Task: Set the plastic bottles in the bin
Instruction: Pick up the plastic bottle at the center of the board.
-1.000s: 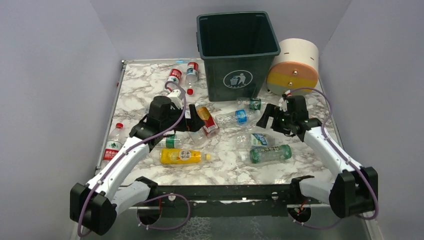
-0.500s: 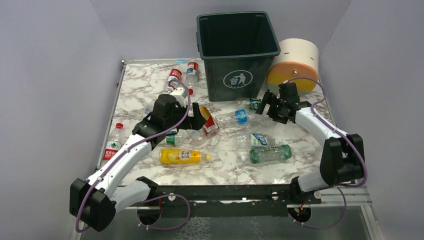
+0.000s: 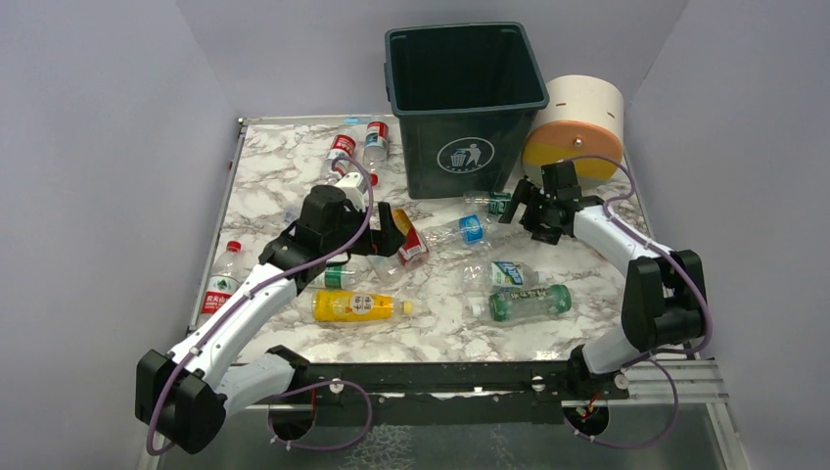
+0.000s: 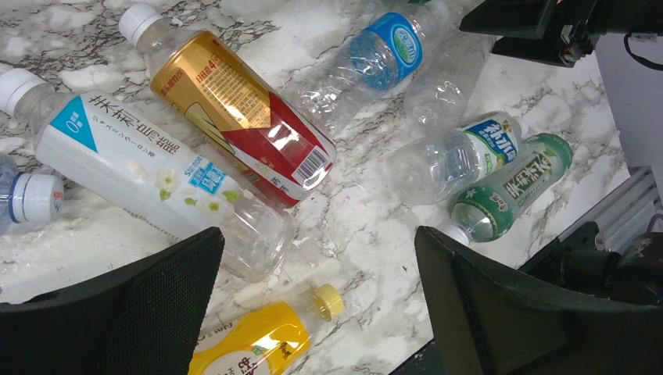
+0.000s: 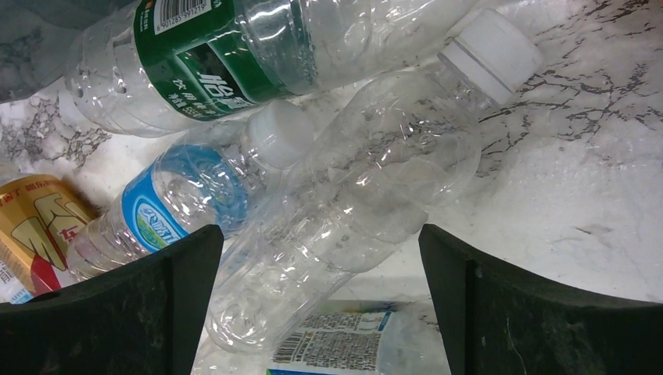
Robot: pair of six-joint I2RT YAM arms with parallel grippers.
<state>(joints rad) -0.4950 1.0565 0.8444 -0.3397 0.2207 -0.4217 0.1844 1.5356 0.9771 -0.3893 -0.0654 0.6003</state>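
Observation:
The dark green bin (image 3: 421, 108) stands at the back. Several bottles lie in front of it: red-and-gold (image 3: 406, 238), blue-labelled clear (image 3: 460, 230), green-labelled clear (image 3: 492, 203), yellow-orange (image 3: 354, 306), green (image 3: 529, 301). My left gripper (image 3: 387, 230) is open and empty above the red-and-gold bottle (image 4: 242, 117) and the white-labelled bottle (image 4: 148, 172). My right gripper (image 3: 524, 211) is open and empty just above a clear unlabelled bottle (image 5: 375, 187), next to the green-labelled bottle (image 5: 234, 55) and the blue-labelled one (image 5: 180, 203).
A cream-and-orange cylinder (image 3: 577, 127) lies right of the bin, close behind my right arm. Two red-labelled bottles (image 3: 357, 145) lie at the back left and one (image 3: 223, 284) at the left edge. A clear bottle (image 3: 499, 274) lies mid-table.
My right arm has moved slightly back and down over the bottles in front of the bin. My left gripper has stayed still over the red-and-gold bottle.

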